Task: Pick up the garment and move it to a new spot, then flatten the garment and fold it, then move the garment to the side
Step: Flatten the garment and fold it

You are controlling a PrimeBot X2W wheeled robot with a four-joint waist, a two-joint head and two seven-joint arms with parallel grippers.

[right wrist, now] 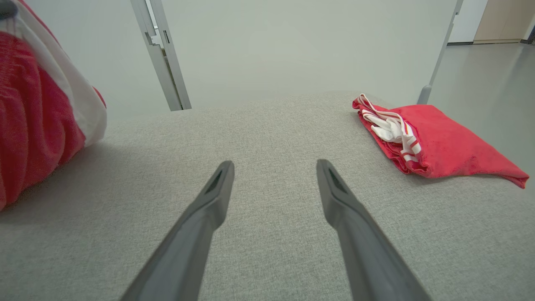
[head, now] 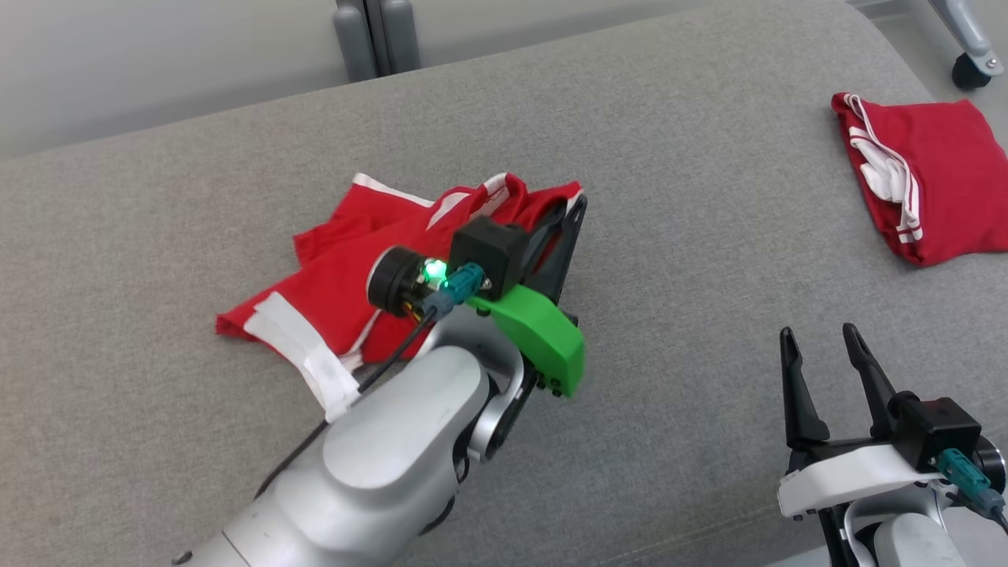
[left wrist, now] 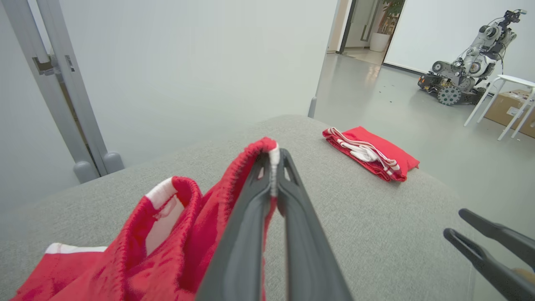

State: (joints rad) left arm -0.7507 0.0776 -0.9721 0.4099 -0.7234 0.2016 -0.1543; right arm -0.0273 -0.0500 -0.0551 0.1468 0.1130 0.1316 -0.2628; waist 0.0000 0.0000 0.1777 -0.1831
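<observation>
Grey upholstery (head: pixel 669 260) is stretching away from the robot's body. Nearest on it, the right gripper (head: pixel 819 335) is hovering low with its fingers spread apart, carrying nothing. Further out and to the left, the left gripper (left wrist: pixel 272 155) is clamping tight on the white-trimmed hem of the crumpled red garment (head: pixel 331 276), which is being lifted above the middle of the surface. The pinched edge is standing up between the dark fingers (left wrist: pixel 246 217) while the rest is sagging toward the cushion below. Well apart, toward the far right corner, a second red garment (head: pixel 937 173) is sitting folded. Beyond the far edge, grey posts (head: pixel 378 35) are rising.

By my reading, the first step is getting under way: the grasp is made, the lift is under way. The next move is calling for a carry to open ground between the two garments, without letting the thin pinch slip.
</observation>
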